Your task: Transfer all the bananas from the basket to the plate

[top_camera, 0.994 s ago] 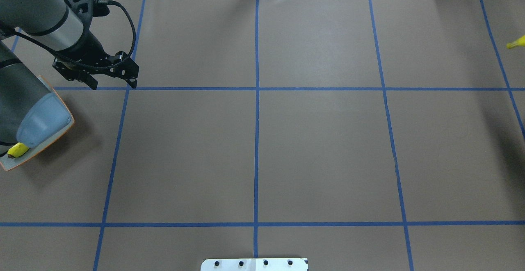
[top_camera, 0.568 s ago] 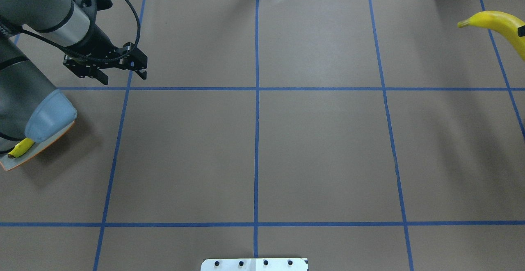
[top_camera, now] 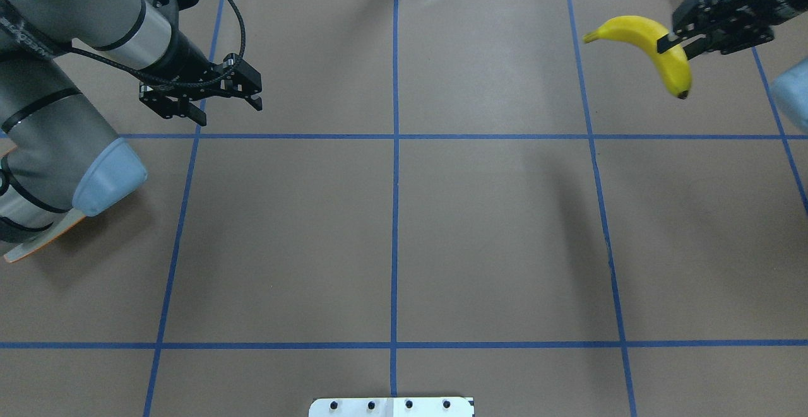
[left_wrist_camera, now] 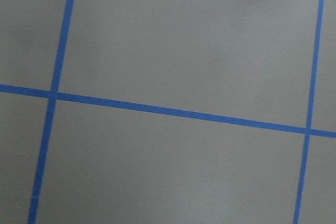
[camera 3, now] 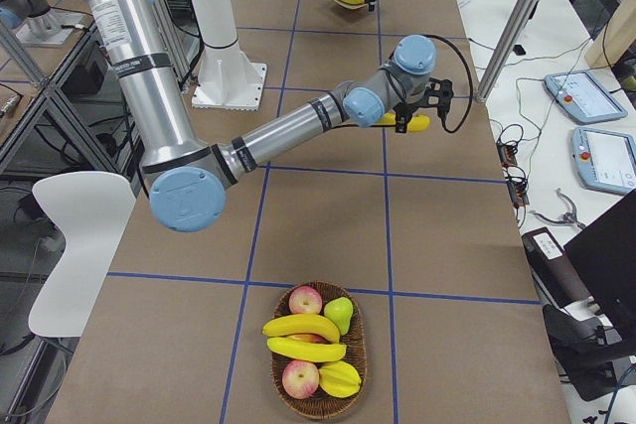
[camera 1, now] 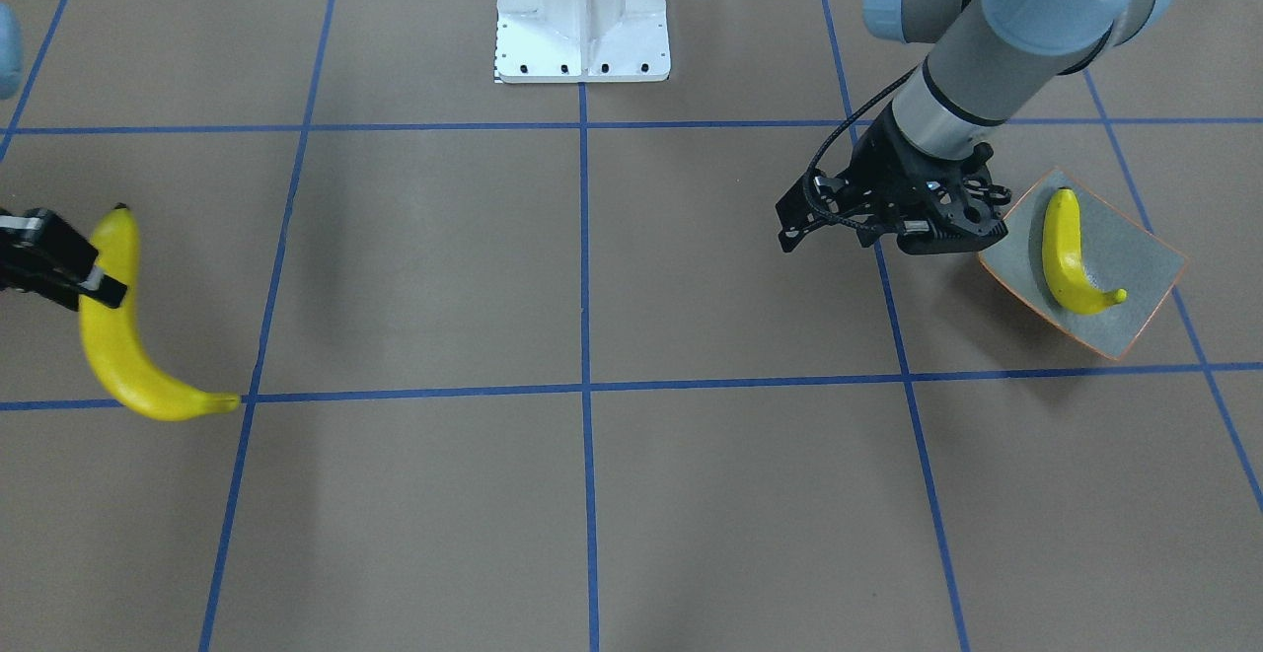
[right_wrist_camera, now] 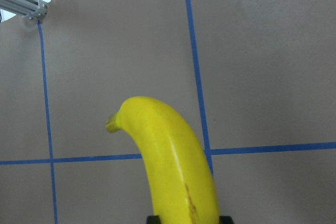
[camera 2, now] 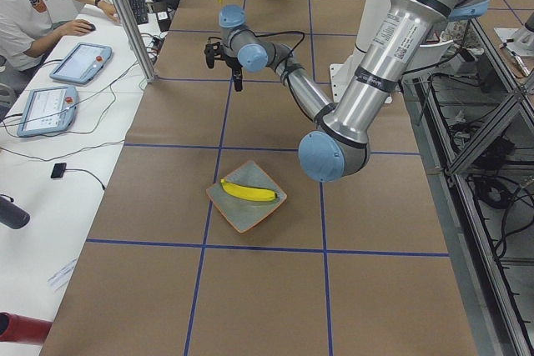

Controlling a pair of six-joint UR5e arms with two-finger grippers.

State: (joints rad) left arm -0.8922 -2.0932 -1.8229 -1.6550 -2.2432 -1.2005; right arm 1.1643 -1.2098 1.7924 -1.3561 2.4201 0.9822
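Smooth glossy banana (right_wrist_camera: 173, 166) above matt brown paper table cover (top_camera: 492, 228).

You see the plate (camera 1: 1135, 238) at the surface's (top_camera: 492, 228) robot-left end, one banana (camera 1: 1064, 257) on it; the basket (camera 3: 316, 411), holding more bananas (camera 3: 303, 327), sits at the opposite end.

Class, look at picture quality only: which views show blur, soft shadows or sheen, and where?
Exterior front-facing: the carried banana has slightly soft edges, with a diffuse shadow on the table beside it. Overhead exterior: a faint long shadow lies below that banana, and a pale sheen lightens the table's far half. Left wrist-mounted: only soft-focus blue tape lines on the table.
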